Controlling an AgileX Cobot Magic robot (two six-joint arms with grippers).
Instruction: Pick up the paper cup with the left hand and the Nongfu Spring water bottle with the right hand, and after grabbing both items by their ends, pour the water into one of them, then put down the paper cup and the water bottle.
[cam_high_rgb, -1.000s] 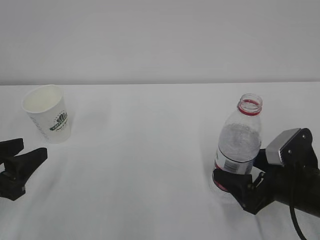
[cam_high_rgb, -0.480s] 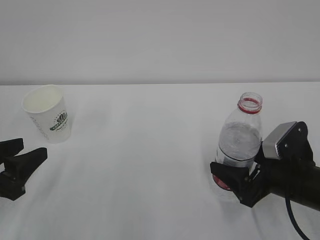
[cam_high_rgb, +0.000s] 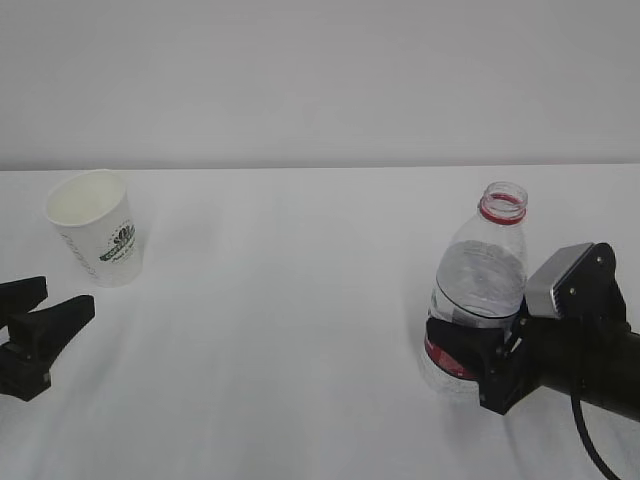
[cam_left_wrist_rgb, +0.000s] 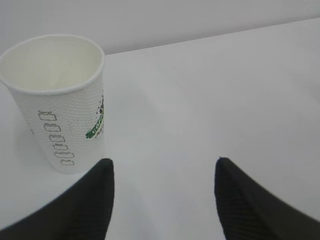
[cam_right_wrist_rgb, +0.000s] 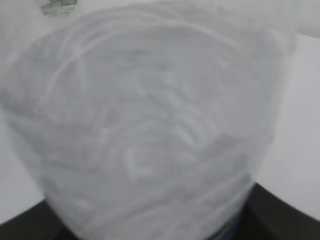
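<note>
Nongfu Spring water bottle (cam_high_rgb: 478, 290) stands upright on the right side of the white desk (cam_high_rgb: 300, 330), without cap, with the right end effector (cam_high_rgb: 480, 365) around its lower part at the red label. The jaws are on both sides of the bottle and seem to grip it. In the right wrist view the bottle fills almost all the picture, blurred. The paper cup (cam_high_rgb: 93, 228) stands at the far left. The left end effector (cam_high_rgb: 40, 325) is just before the cup, not touching, its jaws apart and holding nothing.
</note>
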